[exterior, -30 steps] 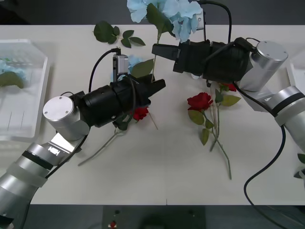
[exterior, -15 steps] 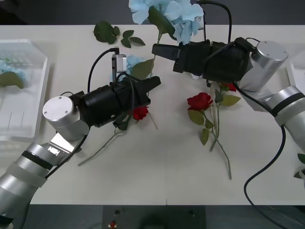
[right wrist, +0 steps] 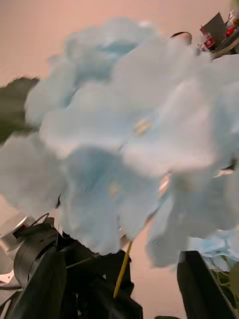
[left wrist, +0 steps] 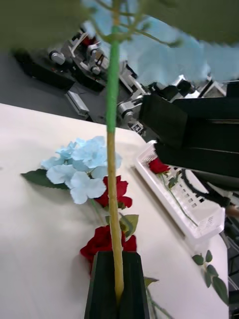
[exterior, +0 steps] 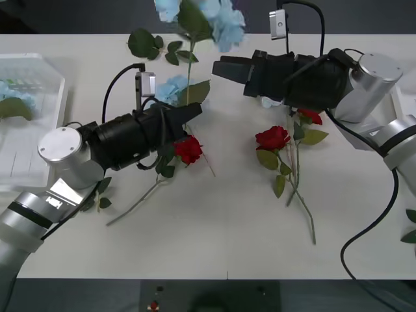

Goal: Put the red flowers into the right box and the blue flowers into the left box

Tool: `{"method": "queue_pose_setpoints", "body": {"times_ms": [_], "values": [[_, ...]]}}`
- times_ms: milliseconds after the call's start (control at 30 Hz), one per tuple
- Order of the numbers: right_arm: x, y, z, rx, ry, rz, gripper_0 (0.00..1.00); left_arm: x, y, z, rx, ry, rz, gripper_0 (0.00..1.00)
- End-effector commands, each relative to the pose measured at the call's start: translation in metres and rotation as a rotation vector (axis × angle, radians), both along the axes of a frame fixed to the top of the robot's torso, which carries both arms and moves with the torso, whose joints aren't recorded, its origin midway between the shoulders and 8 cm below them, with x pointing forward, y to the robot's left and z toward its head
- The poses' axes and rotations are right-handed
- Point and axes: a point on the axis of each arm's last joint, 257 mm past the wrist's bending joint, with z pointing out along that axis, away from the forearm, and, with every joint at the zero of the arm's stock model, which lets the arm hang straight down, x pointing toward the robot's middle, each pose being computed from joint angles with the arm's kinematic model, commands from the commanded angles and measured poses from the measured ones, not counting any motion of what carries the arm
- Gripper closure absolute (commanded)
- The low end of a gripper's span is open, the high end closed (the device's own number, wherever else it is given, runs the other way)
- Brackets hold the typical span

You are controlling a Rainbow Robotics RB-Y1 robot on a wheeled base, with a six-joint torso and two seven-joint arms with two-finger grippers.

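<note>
At the far left edge of the table (exterior: 214, 234) sits the left box (exterior: 39, 123), the ribbed white crate, with a blue hydrangea head (exterior: 9, 88) and its leaf already lying inside.

My left gripper (exterior: 194, 112) reaches over the middle of the table, pinched tight on the thin green stem (left wrist: 114, 164) of a blue hydrangea. In my left wrist view the stem runs straight up from between the two black fingers (left wrist: 102, 284), which are closed against it. That held bloom (exterior: 208, 16) rides high, over the far edge of the table, lifted clear of the surface.

Just beside that gripper another blue hydrangea (exterior: 174, 88) lies on the table with its big green leaf, and a red rose (exterior: 189, 149) lies on the near side of the fingers, its stem trailing toward the near left. A loose sprig of green leaves (exterior: 156, 47) rests at the far edge.

Right of centre, my right gripper (exterior: 224, 67) hangs above the table, pointing left; its fingers are open. Its wrist view looks into pale blue petals (right wrist: 129, 134) close up.

Below that arm lie two more red roses, one (exterior: 272, 138) nearer and one (exterior: 311, 116) partly under the arm, their stems crossing toward the near right.

The right box (exterior: 402, 101) shows as a white rim at the far right edge; in my left wrist view it (left wrist: 199, 219) holds a red rose (left wrist: 158, 166).
</note>
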Motion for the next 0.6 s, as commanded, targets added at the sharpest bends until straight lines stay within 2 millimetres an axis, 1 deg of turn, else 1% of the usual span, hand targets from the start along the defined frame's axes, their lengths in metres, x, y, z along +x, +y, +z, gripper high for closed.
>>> {"method": "queue_pose_setpoints", "body": {"times_ms": [33, 100, 133, 167, 267, 300, 367, 400, 467, 533, 600], "values": [[0.003, -0.018, 0.024, -0.044, -0.092, -0.006, 0.0, 0.011, 0.047, 0.026, 0.021, 0.03, 0.013, 1.0], [0.007, -0.027, 0.018, -0.087, -0.106, -0.023, 0.0, 0.01, 0.071, 0.027, 0.067, 0.065, 0.003, 1.0], [0.009, -0.031, 0.016, -0.103, -0.111, -0.029, 0.0, 0.009, 0.078, 0.027, 0.084, 0.077, -0.002, 1.0], [0.011, -0.036, 0.011, -0.128, -0.107, -0.038, 0.0, 0.008, 0.092, 0.029, 0.116, 0.093, -0.007, 1.0], [0.02, -0.058, 0.0, -0.189, -0.046, -0.075, 0.0, 0.001, 0.134, 0.032, 0.181, 0.169, -0.015, 1.0], [0.021, -0.062, -0.002, -0.2, -0.032, -0.082, 0.0, 0.0, 0.143, 0.033, 0.19, 0.184, -0.013, 1.0], [0.026, -0.079, -0.013, -0.247, 0.035, -0.113, 0.0, -0.002, 0.177, 0.036, 0.204, 0.247, 0.0, 1.0], [0.027, -0.083, -0.017, -0.261, 0.056, -0.121, 0.0, -0.002, 0.187, 0.037, 0.217, 0.256, 0.01, 1.0], [0.031, -0.102, -0.033, -0.312, 0.139, -0.157, 0.0, 0.001, 0.231, 0.035, 0.289, 0.28, 0.072, 1.0], [0.035, -0.127, -0.051, -0.354, 0.259, -0.214, 0.0, 0.002, 0.278, 0.036, 0.368, 0.301, 0.138, 1.0], [0.038, -0.146, -0.065, -0.384, 0.338, -0.266, 0.0, 0.0, 0.31, 0.036, 0.416, 0.321, 0.185, 1.0]]}}
